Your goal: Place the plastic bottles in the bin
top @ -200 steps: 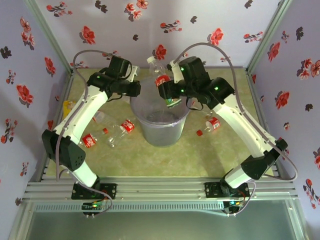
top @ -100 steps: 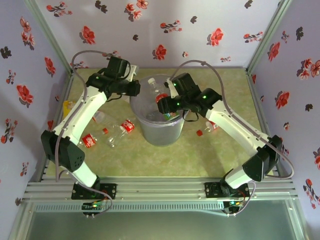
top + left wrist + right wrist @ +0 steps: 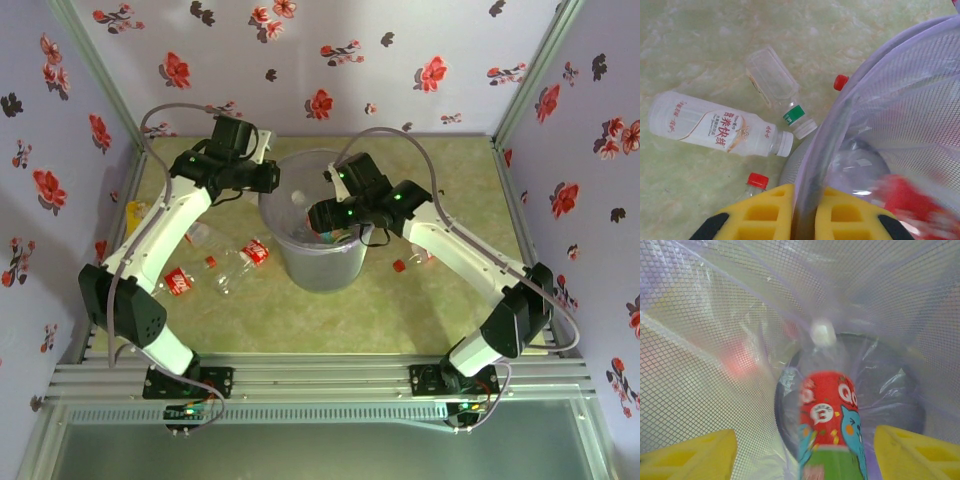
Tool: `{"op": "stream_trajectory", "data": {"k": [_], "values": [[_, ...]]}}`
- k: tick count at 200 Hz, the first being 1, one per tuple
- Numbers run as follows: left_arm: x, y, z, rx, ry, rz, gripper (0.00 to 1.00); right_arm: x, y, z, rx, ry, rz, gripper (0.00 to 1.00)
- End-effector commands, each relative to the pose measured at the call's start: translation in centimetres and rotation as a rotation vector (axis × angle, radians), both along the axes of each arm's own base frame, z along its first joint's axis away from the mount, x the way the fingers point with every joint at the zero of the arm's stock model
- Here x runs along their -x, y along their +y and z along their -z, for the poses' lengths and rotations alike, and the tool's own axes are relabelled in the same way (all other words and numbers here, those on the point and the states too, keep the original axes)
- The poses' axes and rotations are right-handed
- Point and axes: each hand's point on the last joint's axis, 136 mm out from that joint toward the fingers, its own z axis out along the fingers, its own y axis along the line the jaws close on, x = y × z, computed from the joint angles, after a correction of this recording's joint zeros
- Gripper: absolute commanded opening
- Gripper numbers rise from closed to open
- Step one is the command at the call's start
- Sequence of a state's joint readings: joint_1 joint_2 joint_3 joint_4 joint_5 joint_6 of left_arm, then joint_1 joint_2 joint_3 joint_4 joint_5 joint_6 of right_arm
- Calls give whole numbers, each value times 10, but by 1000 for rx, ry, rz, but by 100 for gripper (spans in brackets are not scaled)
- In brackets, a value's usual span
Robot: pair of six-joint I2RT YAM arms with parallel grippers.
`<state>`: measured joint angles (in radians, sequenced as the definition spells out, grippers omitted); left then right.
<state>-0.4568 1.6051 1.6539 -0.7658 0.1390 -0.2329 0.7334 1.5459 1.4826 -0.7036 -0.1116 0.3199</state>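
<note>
Lowered into bin [image 3: 322,268], right fingers [image 3: 690,455] stand open flanking bottle [image 3: 827,410]; left fingers [image 3: 765,215] pinch rim [image 3: 816,162].

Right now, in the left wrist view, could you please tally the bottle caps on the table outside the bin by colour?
White caps: 2, on the milky bottle and the green-banded clear bottle.
Red caps: 2, on the red-capped bottle and the separate red cap next to the bin.
Total: 4 caps.

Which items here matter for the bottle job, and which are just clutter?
Job:
- bin
- bottle in the bin
- red-labelled bottle on the table
- white-labelled bottle
- green-labelled bottle

Lying about:
- loose red cap
- floral wall
</note>
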Motion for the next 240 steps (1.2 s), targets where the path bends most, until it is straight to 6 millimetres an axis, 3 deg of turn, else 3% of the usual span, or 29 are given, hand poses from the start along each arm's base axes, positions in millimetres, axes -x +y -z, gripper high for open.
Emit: {"op": "stream_trajectory", "data": {"k": [1,34,62,82,113,144,164,182,193,215,240], "values": [[-9,7,-3,-10,-49,-19,0,2,-4,1,19,1,15,75],[-8,8,-5,-5,-55,-19,0,1,-2,-20,-4,-35,0,76],[-7,8,-7,-2,-60,-19,0,3,-1,-59,-49,-101,-18,77],[-6,8,-7,-2,-64,-17,0,4,-11,-89,-62,-157,11,79],[-6,8,-6,1,-63,-19,0,1,-47,-135,-60,-268,141,84],[-5,9,-7,1,-66,-20,0,-10,-106,-160,-92,-308,326,83],[-4,9,-7,5,-65,-22,0,-18,-169,-144,-20,-246,549,84],[-3,9,-6,6,-67,-21,0,-16,-232,-112,115,-166,763,86],[-4,9,-5,6,-64,-23,0,-15,-259,-87,151,-103,850,86],[-3,9,-6,9,-64,-24,0,-18,-292,-35,139,4,965,84],[-3,9,-3,12,-62,-28,0,-21,-298,26,117,124,1017,80]]}}
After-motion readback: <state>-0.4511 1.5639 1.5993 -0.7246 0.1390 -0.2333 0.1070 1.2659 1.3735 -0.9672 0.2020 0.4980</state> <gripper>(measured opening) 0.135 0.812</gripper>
